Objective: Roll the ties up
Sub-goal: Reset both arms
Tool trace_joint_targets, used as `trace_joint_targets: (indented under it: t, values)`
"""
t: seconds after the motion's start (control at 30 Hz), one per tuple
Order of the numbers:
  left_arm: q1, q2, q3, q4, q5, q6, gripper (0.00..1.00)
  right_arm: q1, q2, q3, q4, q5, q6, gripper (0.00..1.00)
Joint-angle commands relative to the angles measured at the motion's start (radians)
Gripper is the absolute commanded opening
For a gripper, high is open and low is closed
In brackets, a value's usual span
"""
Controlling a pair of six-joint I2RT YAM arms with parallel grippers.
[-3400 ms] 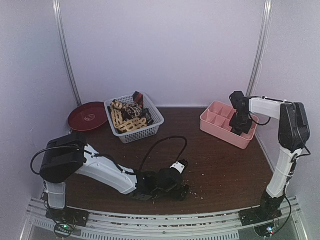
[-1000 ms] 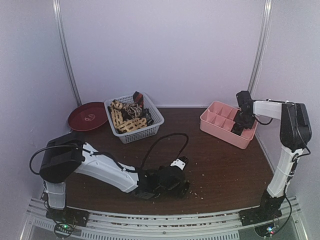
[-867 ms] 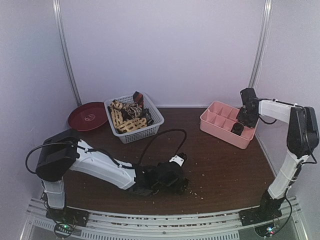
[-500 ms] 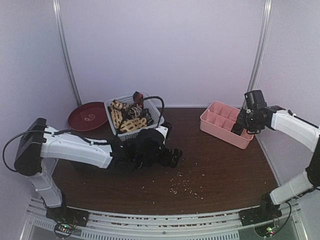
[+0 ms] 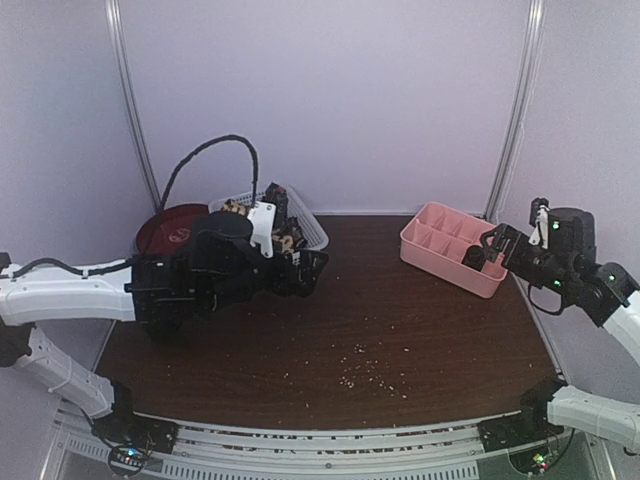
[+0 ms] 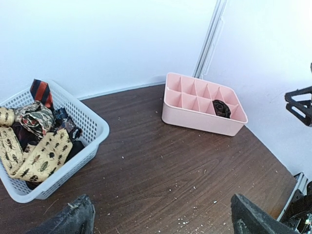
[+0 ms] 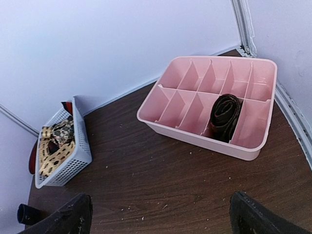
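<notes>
Bright, even, soft light with faint shadows; overhead view slightly blurry.

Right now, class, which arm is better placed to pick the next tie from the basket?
The left. The left gripper, open, hangs close to the basket of loose ties; the right gripper, also open, is far off by the pink tray holding one rolled tie.

I see a dark brown tie (image 7: 224, 116) in the pink tray (image 7: 195, 134). The white basket (image 6: 92, 141) holds a tan tie (image 6: 46, 156) printed with dark beetles and a dark, red-striped tie (image 6: 41, 91).
</notes>
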State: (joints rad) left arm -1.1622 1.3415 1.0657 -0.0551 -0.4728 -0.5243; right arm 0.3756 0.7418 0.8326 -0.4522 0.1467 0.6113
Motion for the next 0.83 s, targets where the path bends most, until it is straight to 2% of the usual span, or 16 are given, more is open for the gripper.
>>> trace_joint_targets:
  t: [0.0,0.17,0.37,0.5,0.8]
  values:
    - [0.002,-0.074,-0.024,-0.057,-0.057,0.045,0.98,0.004,-0.121,-0.063,-0.022,-0.1,-0.012,1.0]
    - [0.002,-0.159,-0.094,-0.04,-0.027,0.043,0.98,0.005,-0.215,-0.106,-0.016,-0.13,0.025,1.0]
    - [0.002,-0.279,-0.279,0.142,0.056,0.033,0.98,0.005,-0.252,-0.13,-0.029,-0.126,0.023,1.0]
    - [0.002,-0.341,-0.373,0.222,0.063,0.017,0.98,0.005,-0.251,-0.139,-0.025,-0.141,0.034,1.0]
    - [0.002,-0.366,-0.383,0.212,0.029,0.018,0.98,0.005,-0.249,-0.139,-0.021,-0.145,0.046,1.0]
